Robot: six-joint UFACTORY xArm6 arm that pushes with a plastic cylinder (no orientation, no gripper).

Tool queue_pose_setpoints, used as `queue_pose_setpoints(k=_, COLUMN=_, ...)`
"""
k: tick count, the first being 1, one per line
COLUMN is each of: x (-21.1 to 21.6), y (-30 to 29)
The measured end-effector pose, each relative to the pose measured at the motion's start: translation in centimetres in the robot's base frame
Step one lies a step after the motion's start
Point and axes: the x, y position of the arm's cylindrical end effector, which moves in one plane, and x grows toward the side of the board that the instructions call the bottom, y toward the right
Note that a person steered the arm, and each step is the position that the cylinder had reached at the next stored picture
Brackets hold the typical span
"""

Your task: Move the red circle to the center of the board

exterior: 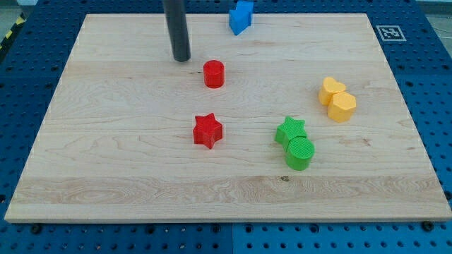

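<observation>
The red circle [214, 73] is a short red cylinder standing on the wooden board [106, 141], above the board's middle and a little toward the view's top. My tip [181, 59] rests on the board just to the upper left of the red circle, a small gap apart from it. The dark rod rises straight out of the view's top.
A red star [207, 130] lies below the red circle. A blue block [241, 17] sits at the top edge. A green star [290, 130] touches a green circle [300, 152]. Two yellow blocks [337, 99] touch at the right.
</observation>
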Motion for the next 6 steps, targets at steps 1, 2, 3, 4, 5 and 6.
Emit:
queue_pose_setpoints(k=1, x=0.0, y=2.2)
queue_pose_setpoints(k=2, x=0.1, y=3.1)
queue_pose_setpoints(k=3, x=0.4, y=3.1)
queue_pose_setpoints(k=4, x=2.5, y=3.1)
queue_pose_setpoints(k=5, x=5.3, y=3.3)
queue_pose_setpoints(k=6, x=8.3, y=4.7)
